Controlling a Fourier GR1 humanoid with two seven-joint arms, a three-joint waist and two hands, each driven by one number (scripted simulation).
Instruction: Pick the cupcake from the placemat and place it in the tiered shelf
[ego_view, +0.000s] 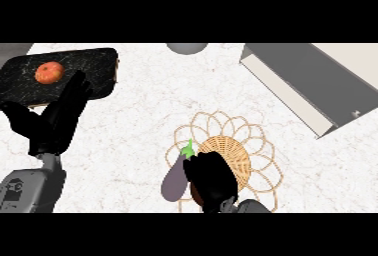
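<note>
A woven wicker placemat (255, 150) with a looped border lies at the lower centre of the counter. My right hand (210, 176) hangs over its left part with the fingers curled downward. A brown sliver of the cupcake (193, 192) peeks out at the hand's lower left edge; the hand hides the rest of it. The grey tiered shelf (310, 82) stands at the upper right, well away from the hand. At the left my left hand (55, 120) rests open, fingers pointing up.
A purple eggplant (176, 180) with a green stem lies at the placemat's left edge, right beside my right hand. A black marbled tray (96, 65) at the upper left holds an orange fruit (49, 72). A grey round object (187, 47) sits at the far edge.
</note>
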